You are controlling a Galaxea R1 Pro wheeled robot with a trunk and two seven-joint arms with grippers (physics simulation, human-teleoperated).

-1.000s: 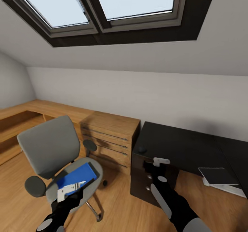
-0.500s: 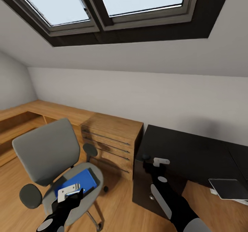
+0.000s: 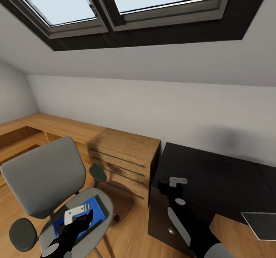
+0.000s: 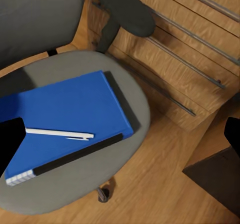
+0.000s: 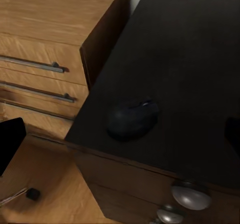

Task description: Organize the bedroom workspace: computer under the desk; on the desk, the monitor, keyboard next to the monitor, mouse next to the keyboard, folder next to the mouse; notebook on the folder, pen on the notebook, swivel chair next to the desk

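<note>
Grey padding covers the swivel chair [image 3: 46,177] at the near left, standing on the wooden floor [image 3: 126,235] in front of the wooden dresser [image 3: 122,158] rather than at the desk. On its seat lies the folder [image 4: 65,121], flat, bright blue, with a black spine along one long edge and a pale label at a corner; the pen [image 4: 60,133], a thin white stick, rests on its cover. The left gripper [image 3: 76,213] hovers just above the folder, and its fingers look parted, holding nothing, which reads as lining up for a pick from the seat.

Further right, the desk [image 3: 214,173] is glossy black with round silver knobs [image 5: 189,195] on its drawer unit. The mouse [image 5: 132,119], small, rounded and black, sits near the desk's left front corner. The right gripper [image 3: 177,181] hangs over that corner; its fingers appear spread and empty, probably parked there while the left arm works. At the far right edge a dark flat panel [image 3: 262,225] shows at the desk's front edge; what it is I cannot tell.
</note>
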